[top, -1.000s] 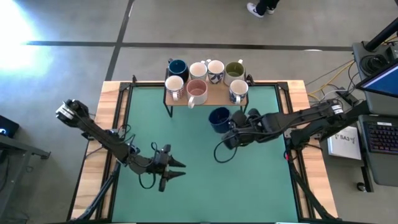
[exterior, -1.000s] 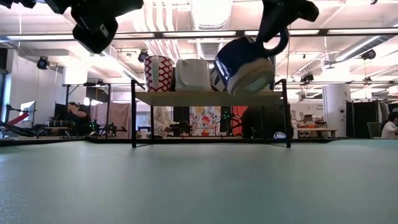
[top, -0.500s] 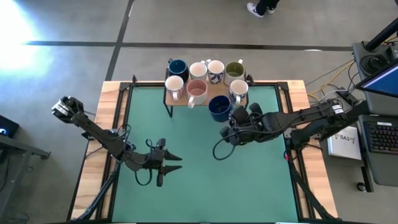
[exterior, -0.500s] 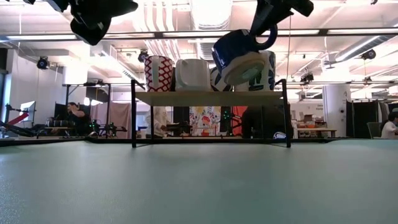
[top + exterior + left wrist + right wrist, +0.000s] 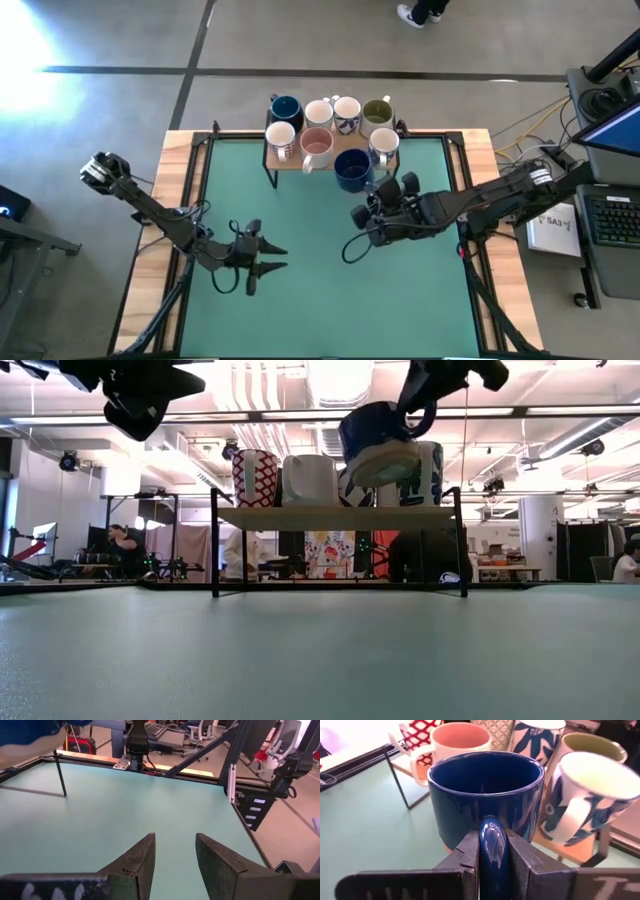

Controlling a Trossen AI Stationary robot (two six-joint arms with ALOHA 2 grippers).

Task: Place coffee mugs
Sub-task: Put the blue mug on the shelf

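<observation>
The right gripper (image 5: 492,857) pinches the handle of a dark blue mug (image 5: 352,167), and since a moment ago it has carried the mug farther toward the rack (image 5: 335,518), where it now hangs in the air just over the rack's near edge (beside the pink-inside mug (image 5: 317,146)). The left gripper (image 5: 258,254), fingers spread, has drifted slightly left over the green surface (image 5: 320,290)

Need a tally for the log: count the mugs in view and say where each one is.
8. Seven stand on the shelf: four in the back row, three in front. The dark blue mug is held by the right gripper at the shelf's front.
</observation>
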